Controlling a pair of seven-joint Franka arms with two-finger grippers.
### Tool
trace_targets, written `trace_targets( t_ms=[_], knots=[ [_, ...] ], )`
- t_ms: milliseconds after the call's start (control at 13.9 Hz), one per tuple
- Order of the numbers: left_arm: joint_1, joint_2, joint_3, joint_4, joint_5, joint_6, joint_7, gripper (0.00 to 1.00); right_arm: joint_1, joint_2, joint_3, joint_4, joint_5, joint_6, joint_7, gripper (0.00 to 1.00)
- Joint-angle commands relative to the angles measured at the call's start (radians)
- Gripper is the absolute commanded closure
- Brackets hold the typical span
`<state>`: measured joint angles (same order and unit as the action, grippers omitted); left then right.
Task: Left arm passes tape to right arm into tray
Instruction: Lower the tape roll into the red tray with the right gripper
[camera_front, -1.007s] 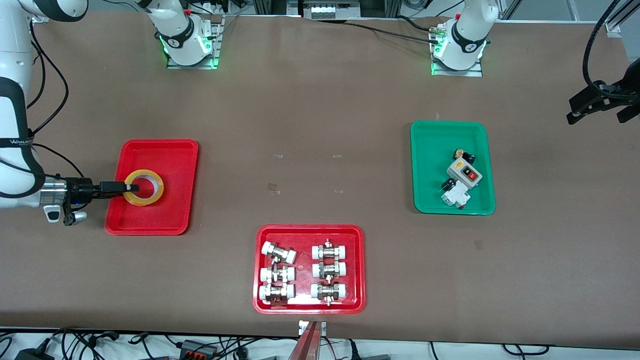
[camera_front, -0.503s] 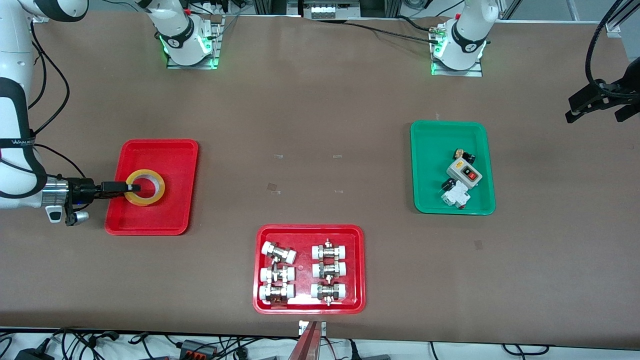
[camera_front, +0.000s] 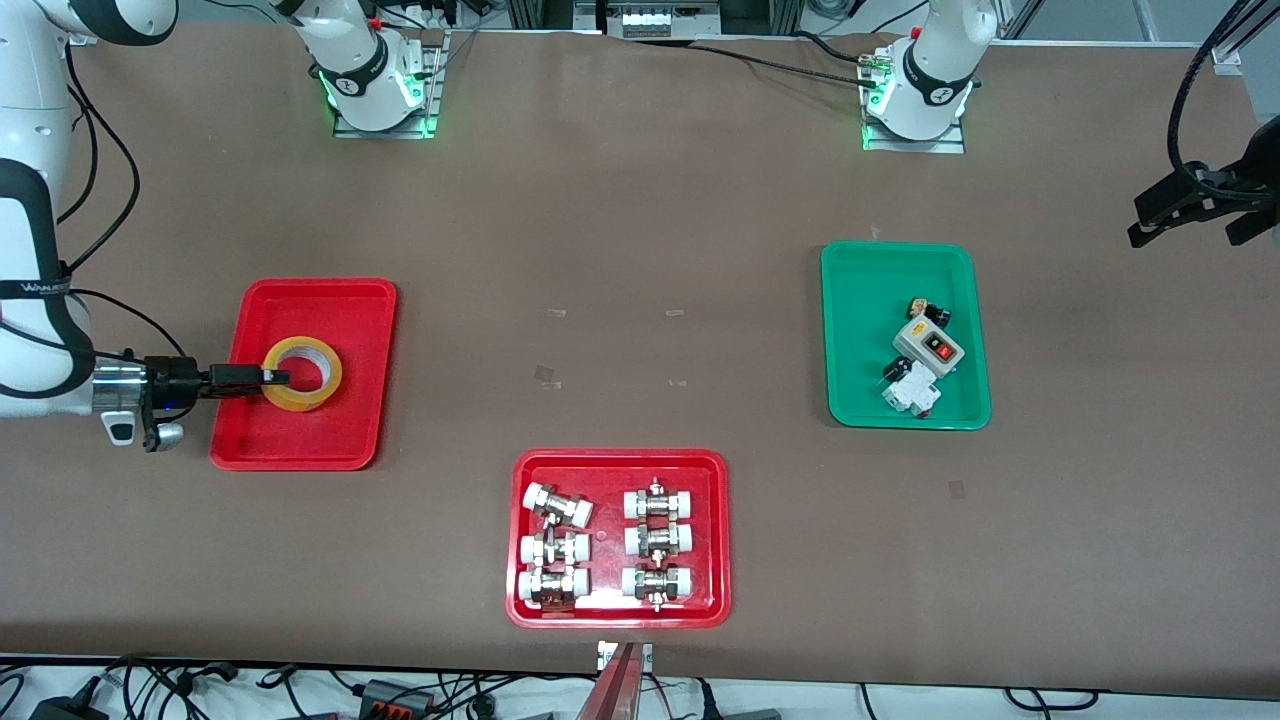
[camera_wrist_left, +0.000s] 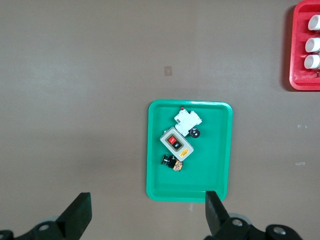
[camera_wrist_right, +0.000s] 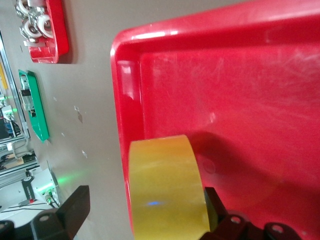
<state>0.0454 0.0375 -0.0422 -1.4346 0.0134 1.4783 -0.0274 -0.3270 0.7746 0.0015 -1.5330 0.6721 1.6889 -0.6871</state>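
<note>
The yellow tape (camera_front: 302, 373) lies slightly tilted in the plain red tray (camera_front: 330, 430), toward the right arm's end of the table. My right gripper (camera_front: 275, 378) reaches slanting down over the tray's rim to the roll and is open. In the right wrist view the tape (camera_wrist_right: 165, 190) sits between the spread fingers of this gripper (camera_wrist_right: 145, 202). One finger (camera_wrist_right: 216, 207) is against the tape and the other stands well apart from it. The tray fills the right part of that view. My left gripper (camera_front: 1195, 215) waits high at the left arm's end, and the left wrist view shows it (camera_wrist_left: 145, 212) open and empty.
A green tray (camera_front: 860, 300) holding a grey switch box (camera_front: 928, 346) and small parts lies toward the left arm's end. It also shows in the left wrist view (camera_wrist_left: 210, 165). A red tray with white-capped metal fittings (camera_front: 620, 610) lies nearest the front camera.
The tape has shifted a little toward the table's middle and tipped slightly. My right gripper has advanced slightly with it. The left arm has barely moved.
</note>
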Motion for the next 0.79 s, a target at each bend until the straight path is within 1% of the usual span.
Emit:
trace_targets(
  t_ms=[0, 144, 288, 575, 719],
  knots=[
    [0.008, -0.010, -0.001, -0.004, -0.018, -0.006, 0.026, 0.00, -0.010, 0.020, 0.009, -0.004, 0.035, -0.017, -0.040, 0.00],
    [0.007, -0.010, -0.001, -0.004, -0.016, -0.004, 0.026, 0.00, -0.006, 0.015, 0.009, 0.002, 0.032, -0.002, -0.069, 0.00],
    [0.008, -0.011, -0.001, -0.004, -0.015, -0.004, 0.026, 0.00, 0.005, 0.011, 0.008, 0.004, 0.009, 0.040, -0.084, 0.00],
    [0.008, -0.027, -0.001, -0.020, -0.015, -0.003, 0.026, 0.00, 0.042, -0.008, 0.008, 0.005, -0.104, 0.112, -0.091, 0.00],
    [0.008, -0.056, -0.001, -0.055, -0.016, -0.001, 0.026, 0.00, 0.062, -0.018, 0.008, 0.005, -0.132, 0.126, -0.091, 0.00]
  ],
)
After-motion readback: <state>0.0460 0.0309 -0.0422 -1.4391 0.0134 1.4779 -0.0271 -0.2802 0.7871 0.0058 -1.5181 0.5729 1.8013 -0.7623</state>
